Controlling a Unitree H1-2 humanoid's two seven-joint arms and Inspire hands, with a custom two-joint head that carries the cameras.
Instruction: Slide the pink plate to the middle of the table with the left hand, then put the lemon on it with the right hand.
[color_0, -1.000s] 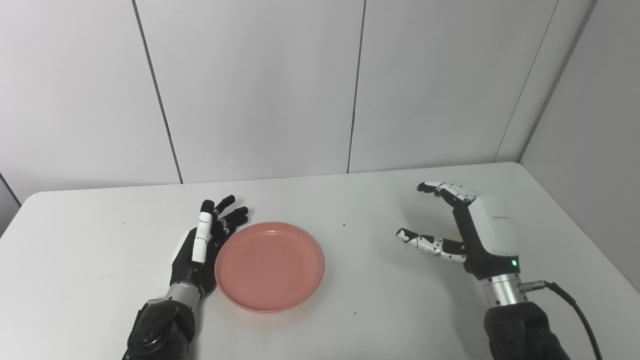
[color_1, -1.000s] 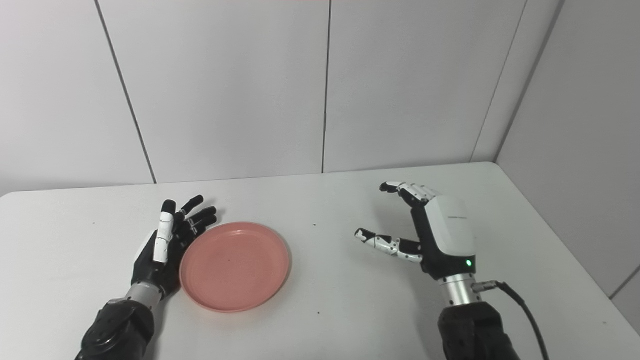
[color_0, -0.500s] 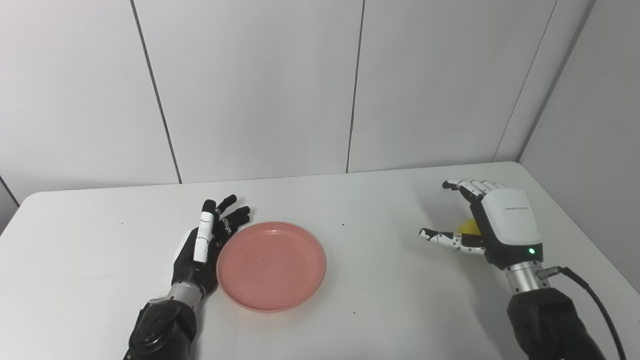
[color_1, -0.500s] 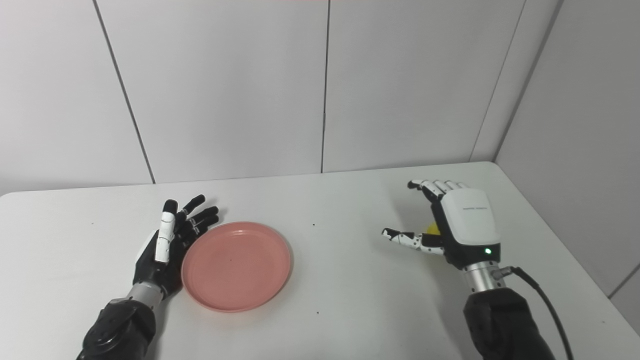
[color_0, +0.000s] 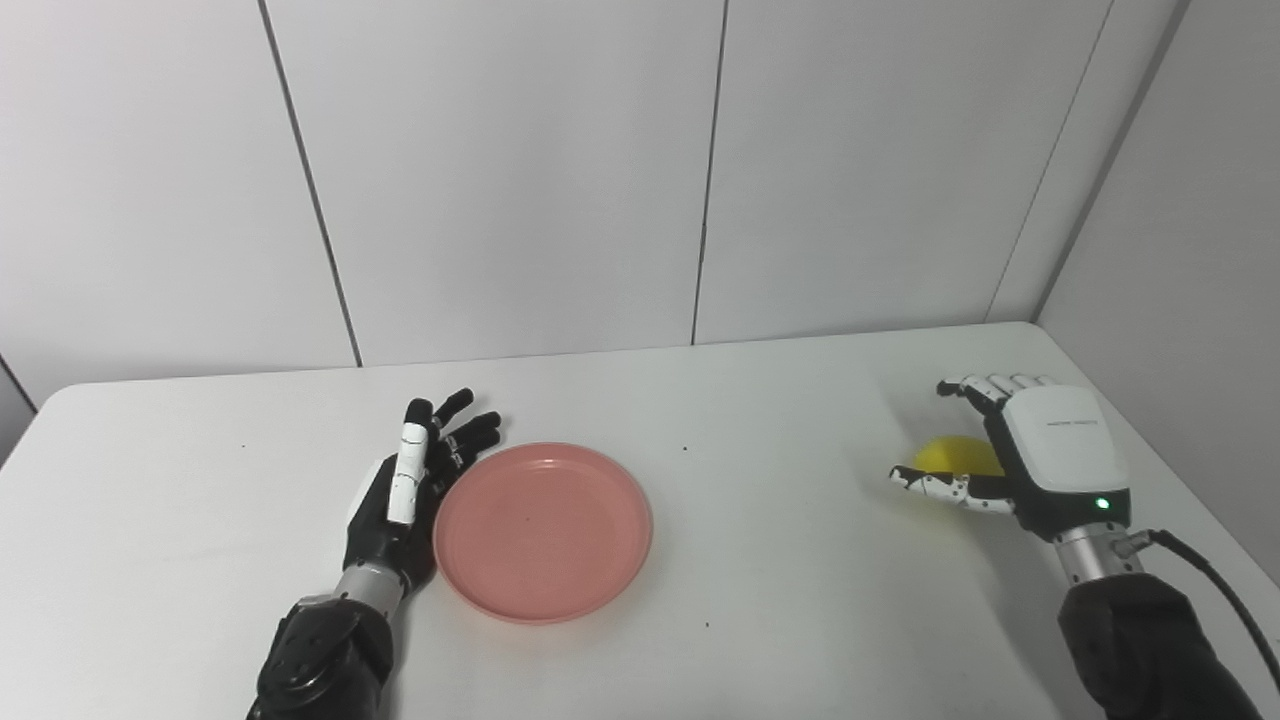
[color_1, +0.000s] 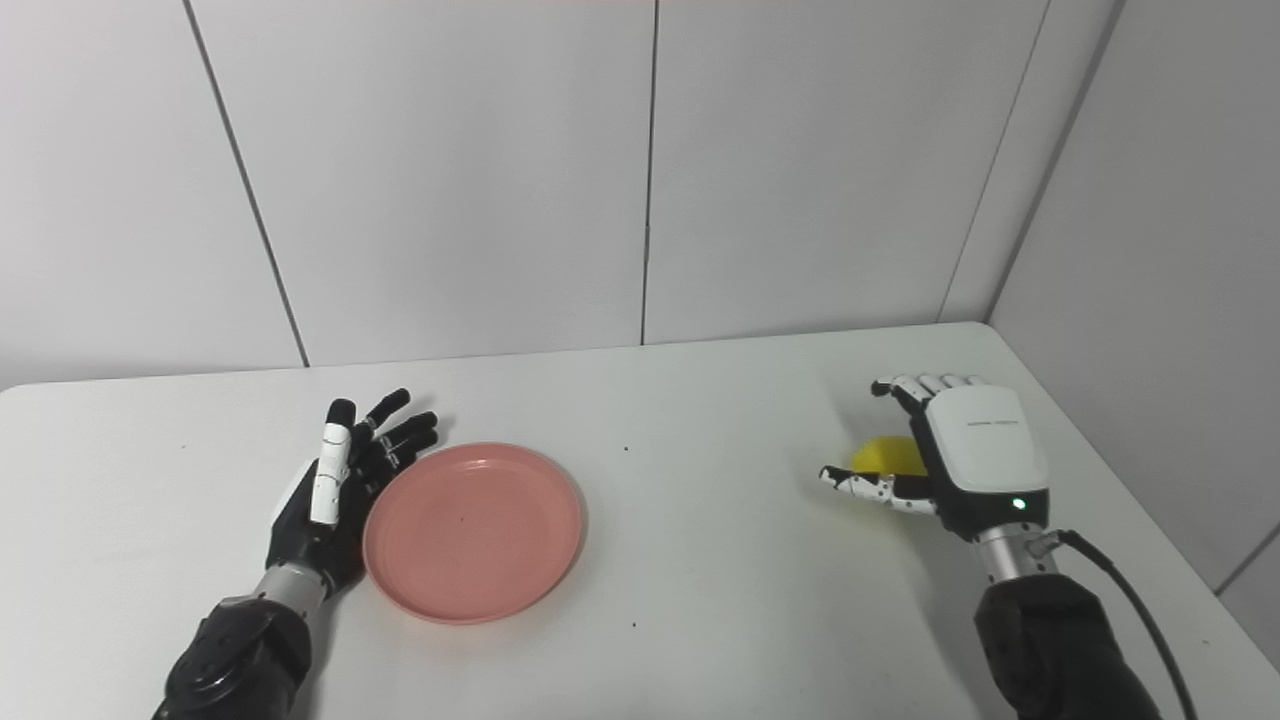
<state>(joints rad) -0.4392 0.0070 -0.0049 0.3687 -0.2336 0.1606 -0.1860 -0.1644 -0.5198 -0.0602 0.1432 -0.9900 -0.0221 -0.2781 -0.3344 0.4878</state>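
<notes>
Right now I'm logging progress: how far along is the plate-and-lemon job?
Plate step looks done: the pink plate lies near mid-table, the left hand open beside it. In hand: the right hand is open around the lemon, not yet gripping. Left: grasp, carry, place.

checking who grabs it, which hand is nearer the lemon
Right. The right hand is open and cupped around the lemon; the left hand lies far across the table, beside the plate.

No text can be read anywhere. On the white back cover of the right hand (color_0: 1040, 455) there is one short line of small grey print, above the green light near the wrist, but it is too small and blurred to make out.
</notes>
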